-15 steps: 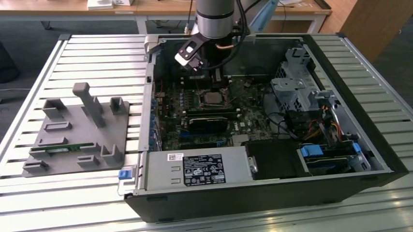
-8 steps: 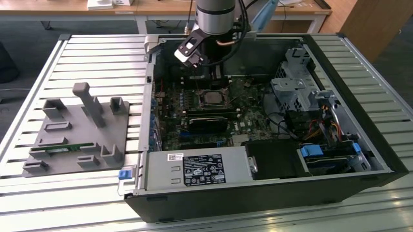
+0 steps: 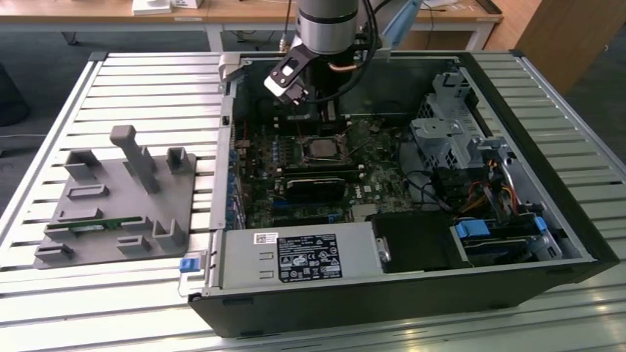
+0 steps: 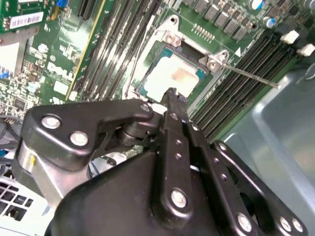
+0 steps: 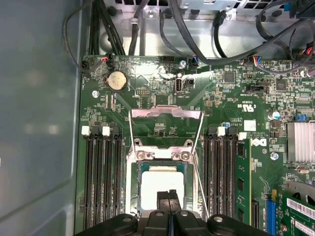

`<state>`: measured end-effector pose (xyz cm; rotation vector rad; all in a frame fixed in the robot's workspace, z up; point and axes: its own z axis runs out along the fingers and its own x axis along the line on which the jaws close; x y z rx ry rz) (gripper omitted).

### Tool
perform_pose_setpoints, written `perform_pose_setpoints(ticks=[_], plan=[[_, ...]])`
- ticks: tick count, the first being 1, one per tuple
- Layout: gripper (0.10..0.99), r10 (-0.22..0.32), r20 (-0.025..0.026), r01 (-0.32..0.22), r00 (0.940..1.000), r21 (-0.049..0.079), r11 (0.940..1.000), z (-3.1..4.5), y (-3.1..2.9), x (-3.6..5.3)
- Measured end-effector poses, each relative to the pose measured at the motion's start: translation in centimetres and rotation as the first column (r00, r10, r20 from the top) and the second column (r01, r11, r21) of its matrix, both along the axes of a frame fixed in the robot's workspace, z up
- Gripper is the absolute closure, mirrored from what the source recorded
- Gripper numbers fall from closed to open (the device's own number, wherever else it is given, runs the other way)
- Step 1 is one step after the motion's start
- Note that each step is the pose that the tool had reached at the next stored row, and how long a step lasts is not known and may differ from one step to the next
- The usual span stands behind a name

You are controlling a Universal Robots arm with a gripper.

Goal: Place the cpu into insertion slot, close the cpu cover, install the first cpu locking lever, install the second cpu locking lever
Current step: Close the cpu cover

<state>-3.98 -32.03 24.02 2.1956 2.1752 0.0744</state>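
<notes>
The cpu [image 5: 160,183] lies flat in the insertion slot [image 5: 132,196], its pale metal top facing up; it also shows as the cpu [image 4: 172,78] in the second wrist view. The cpu cover [image 5: 165,113] stands swung open beyond the slot, with board visible through its window. A thin locking lever [image 4: 248,74] sticks out free beside the slot. My gripper [image 5: 169,197] hovers just above the cpu, fingers pressed together with nothing between them. In the exterior view the gripper [image 3: 296,94] hangs over the board just behind the insertion slot [image 3: 321,149].
The open computer case [image 3: 547,183] lies on a slatted table. Memory slots [image 5: 101,172] flank the socket on both sides. A black card [image 3: 318,183] sits in front of the socket, and cables [image 5: 197,44] run along the case wall. A grey fixture plate [image 3: 117,198] lies to the exterior view's left.
</notes>
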Motion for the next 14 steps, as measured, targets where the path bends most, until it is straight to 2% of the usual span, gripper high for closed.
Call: perform_pose_setpoints(ticks=[8,14], plan=[[0.98,0.0,0.0,0.0,1.0,0.008,1.0,0.95,0.0,-0.06],[0.98,0.0,0.0,0.0,1.0,0.009,1.0,1.0,0.0,0.21]])
